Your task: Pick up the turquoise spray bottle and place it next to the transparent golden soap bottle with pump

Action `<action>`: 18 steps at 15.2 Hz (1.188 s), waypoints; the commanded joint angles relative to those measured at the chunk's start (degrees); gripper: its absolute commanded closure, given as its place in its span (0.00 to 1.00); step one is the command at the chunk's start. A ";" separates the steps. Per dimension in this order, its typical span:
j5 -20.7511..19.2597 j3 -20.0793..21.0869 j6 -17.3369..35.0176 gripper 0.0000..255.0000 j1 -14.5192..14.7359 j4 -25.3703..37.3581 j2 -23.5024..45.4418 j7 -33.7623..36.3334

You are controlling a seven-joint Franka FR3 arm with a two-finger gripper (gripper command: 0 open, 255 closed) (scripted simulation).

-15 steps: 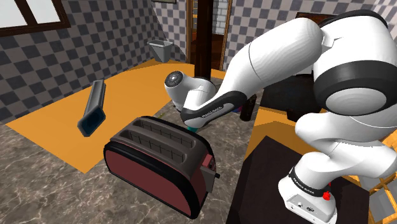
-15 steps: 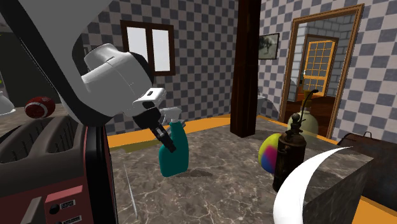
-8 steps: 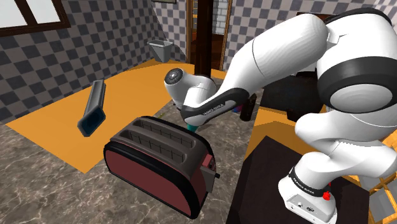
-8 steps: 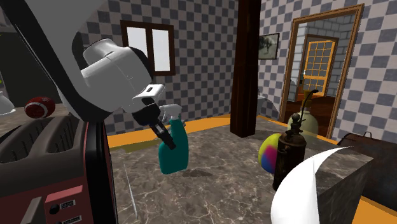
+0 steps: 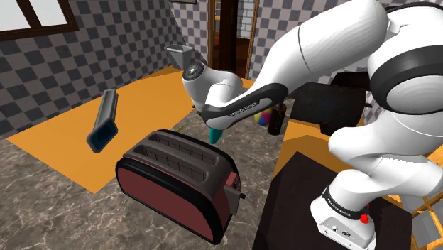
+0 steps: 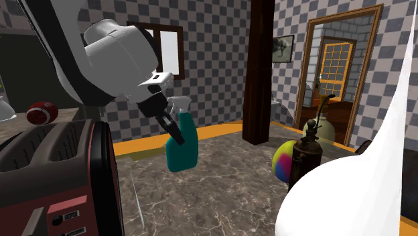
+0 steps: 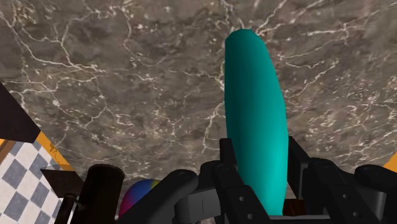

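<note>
the black gripper [image 6: 170, 127] is pinched on the turquoise spray bottle [image 6: 181, 145], its two fingers [image 7: 230, 167] pressing the bottle's upper body from either side just below the pale spray head. in the wrist view the bottle [image 7: 256, 121] runs straight out from between the fingers over the brown marble counter [image 7: 127, 76]. in the second exterior view it hangs a little tilted under the gripper, and its base looks clear of the counter. in the shoulder view its turquoise end [image 5: 215, 133] shows below the white forearm, just behind the dark red toaster [image 5: 177, 177]. the golden soap bottle with pump [image 6: 324, 131] stands well apart toward the second exterior view's right, behind a dark bottle [image 6: 305, 167] and a many-coloured ball [image 6: 282, 163].
</note>
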 commanded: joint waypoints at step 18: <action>-10.17 -13.83 -15.28 1.00 15.83 7.78 12.20 2.26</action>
